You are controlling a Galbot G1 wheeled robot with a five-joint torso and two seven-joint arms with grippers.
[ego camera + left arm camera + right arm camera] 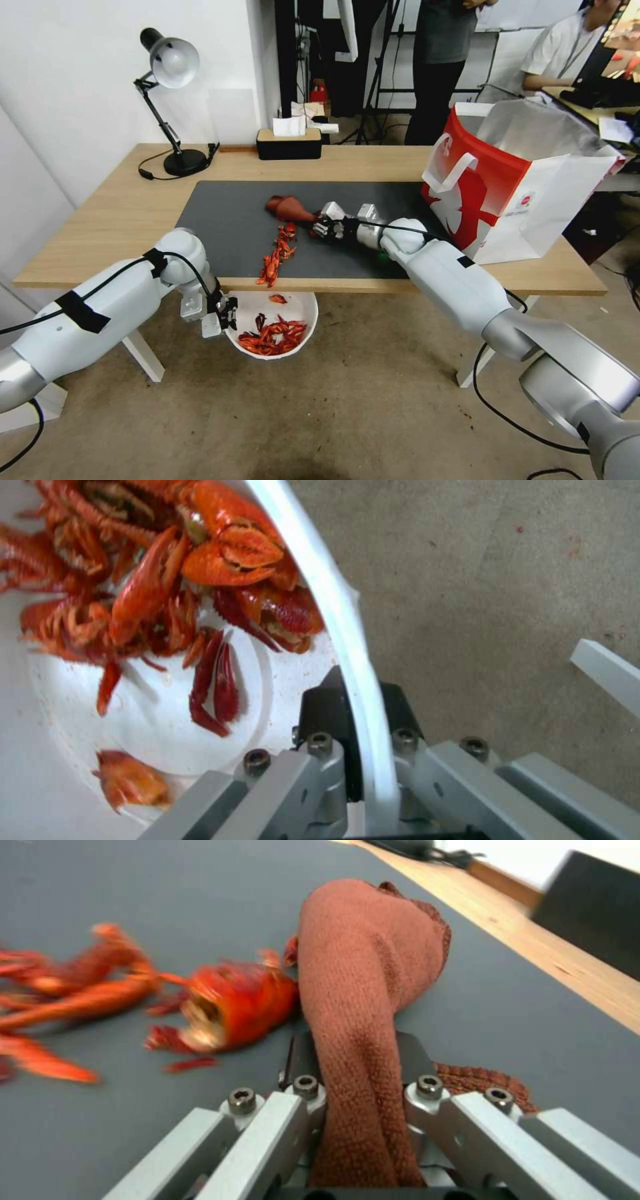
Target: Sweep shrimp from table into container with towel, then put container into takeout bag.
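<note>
We see shrimp (278, 253) strewn on the counter's (120, 213) mat toward its front edge, more lying in the container (301, 308) below. Our right gripper (319, 225) pinches the towel (288, 208); our left gripper (230, 313) clamps the container's rim.

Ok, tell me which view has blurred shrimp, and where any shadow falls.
Right wrist view: the shrimp on the mat look smeared, while the towel weave stays crisp. Left wrist view: shrimp in the container look soft. Head view: the table casts a faint shadow on the floor.

Probably a lab: tripod stands (373, 87), bare concrete floor (333, 420), desk lamp (170, 100).
</note>
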